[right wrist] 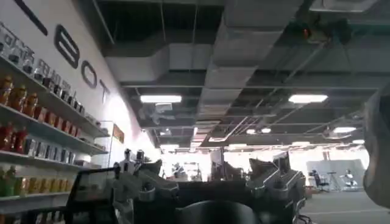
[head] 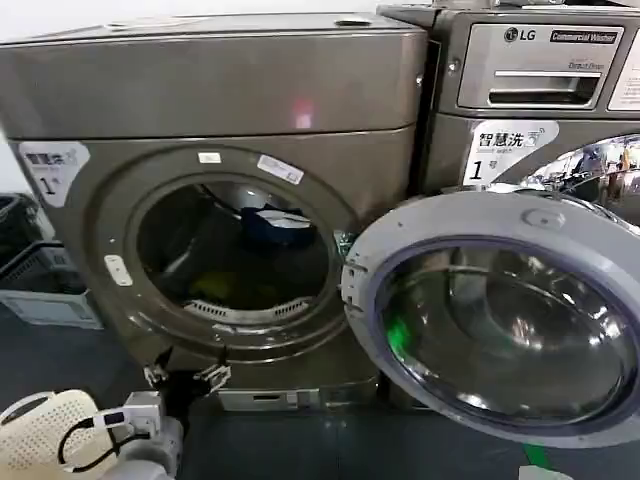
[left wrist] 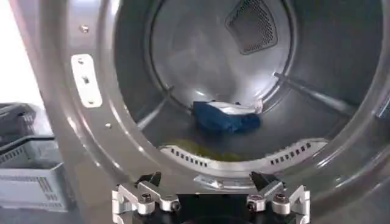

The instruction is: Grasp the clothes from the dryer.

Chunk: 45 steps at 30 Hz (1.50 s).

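The dryer [head: 220,90] is the big bronze-grey machine, its round porthole open. In the drum lie the clothes: a dark blue piece with white [left wrist: 225,115] [head: 275,225] toward the back and a yellow-green piece [left wrist: 201,151] [head: 225,290] just behind the front lip. My left gripper [left wrist: 206,181] [head: 185,375] hovers outside, just below the porthole rim, open and empty, well short of the clothes. The right gripper [right wrist: 207,170] points up toward a room ceiling, away from the dryer, open with nothing between its fingers.
The dryer's round door [head: 500,310] hangs swung open to the right, low in front of the LG machine [head: 540,70]. Grey crates [head: 40,290] stand on the floor to the left. A white perforated basket [head: 40,435] sits by my left arm.
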Tool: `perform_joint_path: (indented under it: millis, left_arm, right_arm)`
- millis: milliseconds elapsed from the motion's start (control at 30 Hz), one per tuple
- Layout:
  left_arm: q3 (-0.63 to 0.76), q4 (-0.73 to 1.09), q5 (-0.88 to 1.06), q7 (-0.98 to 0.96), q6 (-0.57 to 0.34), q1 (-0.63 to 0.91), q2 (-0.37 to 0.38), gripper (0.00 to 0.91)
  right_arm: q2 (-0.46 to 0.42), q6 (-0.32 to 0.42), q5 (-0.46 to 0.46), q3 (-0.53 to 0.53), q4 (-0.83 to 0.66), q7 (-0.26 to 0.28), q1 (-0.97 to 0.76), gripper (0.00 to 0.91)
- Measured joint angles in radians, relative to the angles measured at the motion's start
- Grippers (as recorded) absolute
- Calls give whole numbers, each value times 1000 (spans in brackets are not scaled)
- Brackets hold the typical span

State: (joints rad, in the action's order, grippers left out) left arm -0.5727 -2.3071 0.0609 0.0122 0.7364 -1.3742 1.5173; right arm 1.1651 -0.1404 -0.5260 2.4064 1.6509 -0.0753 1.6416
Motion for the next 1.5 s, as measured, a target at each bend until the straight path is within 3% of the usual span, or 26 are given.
perform_joint_path:
  millis: [1500]
  left_arm:
    - [1, 8, 0, 2, 0, 5, -11, 907]
  right_arm:
    - [7, 4, 3, -13, 8, 2, -5, 907]
